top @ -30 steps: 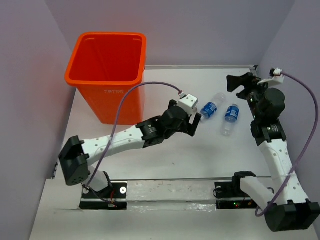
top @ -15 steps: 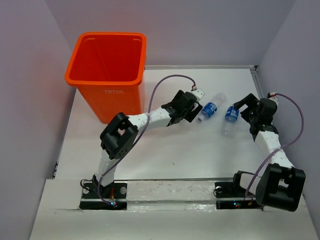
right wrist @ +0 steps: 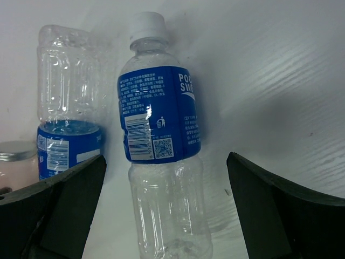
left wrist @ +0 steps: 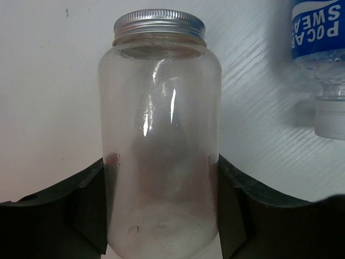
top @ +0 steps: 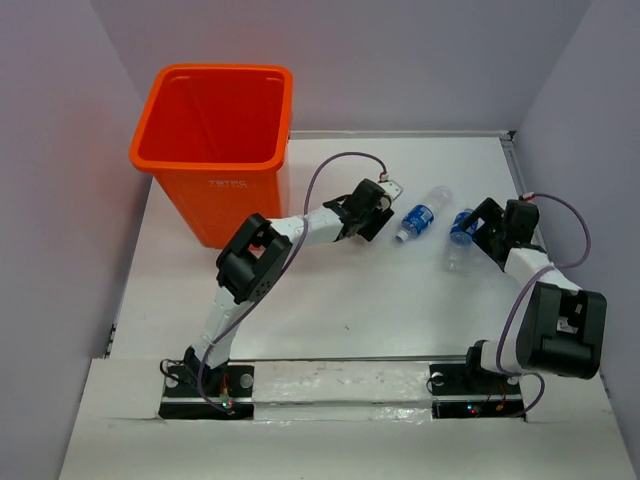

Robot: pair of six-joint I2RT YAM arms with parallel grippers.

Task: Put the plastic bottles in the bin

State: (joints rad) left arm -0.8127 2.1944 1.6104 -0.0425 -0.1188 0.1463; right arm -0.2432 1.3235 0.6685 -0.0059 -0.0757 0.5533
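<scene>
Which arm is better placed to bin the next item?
Left. The left gripper pinches the clear jar, and the bin stands on that side. The right gripper is open around a blue-labelled bottle, farther from the bin.

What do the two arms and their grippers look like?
Both the left arm and the right arm have white links with bulky black joints. A thin purple-grey cable loops along each. The left gripper and right gripper have broad, matte black fingers.
</scene>
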